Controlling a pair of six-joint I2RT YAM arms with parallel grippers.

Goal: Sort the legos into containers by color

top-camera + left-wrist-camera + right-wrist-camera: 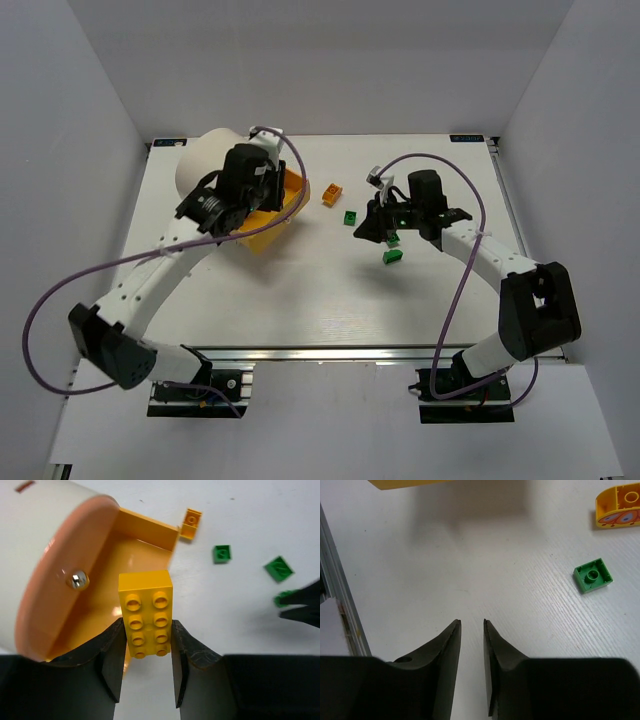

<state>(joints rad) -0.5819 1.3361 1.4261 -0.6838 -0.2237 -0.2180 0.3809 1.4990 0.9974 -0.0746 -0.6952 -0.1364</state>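
My left gripper [147, 626] is shut on a yellow eight-stud lego brick [146, 605], held over the open orange drawer [142, 542] of the cream drum [45, 520]. In the top view that gripper [258, 205] hangs at the drawer [285, 200]. A small orange lego [331, 194] and green legos [350, 217] [393, 256] lie on the table. My right gripper [471, 623] is slightly open with nothing between its fingers and hovers low over bare table. In the top view this gripper [368, 230] is beside a third green lego [392, 238].
The drawer front carries a round metal knob [77, 580]. In the right wrist view a green lego [592, 575] lies ahead to the right, an orange curved piece [620, 502] beyond it. A metal rail [340, 600] runs along the table's edge on the left.
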